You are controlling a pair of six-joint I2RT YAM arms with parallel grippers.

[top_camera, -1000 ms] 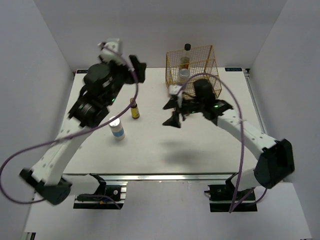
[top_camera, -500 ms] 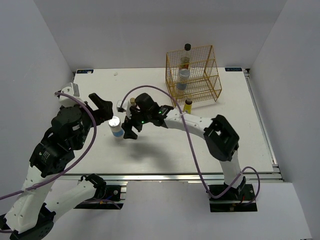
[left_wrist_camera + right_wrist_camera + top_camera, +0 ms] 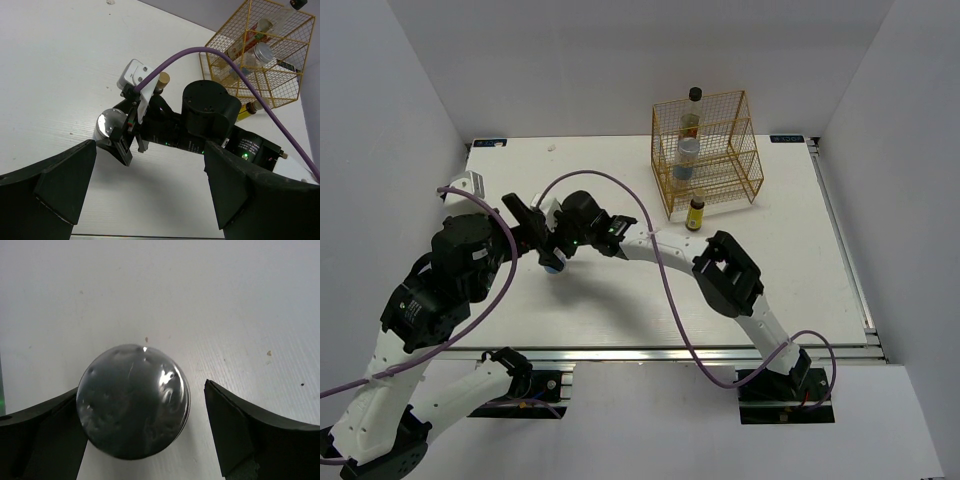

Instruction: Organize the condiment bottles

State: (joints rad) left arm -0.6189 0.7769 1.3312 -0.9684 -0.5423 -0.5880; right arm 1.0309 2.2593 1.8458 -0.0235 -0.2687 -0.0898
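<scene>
A squat white jar with a silver lid stands on the table at left centre. My right gripper is open and straddles it: the left finger is at the lid's edge, the right finger stands apart. My left gripper is wide open and empty, just left of the jar. A tan bottle top peeks out behind the right wrist. One yellow bottle stands before the gold rack. The rack holds a second jar and the taller black-capped bottle.
The right arm stretches across the table's middle from the right base. Its purple cable loops above it. The left gripper hangs close beside the right gripper. White walls close in the table at left, back and right.
My right gripper has swung left from beside the rack to the white jar and now straddles it. My left arm has drawn back from the far left toward the near left.
</scene>
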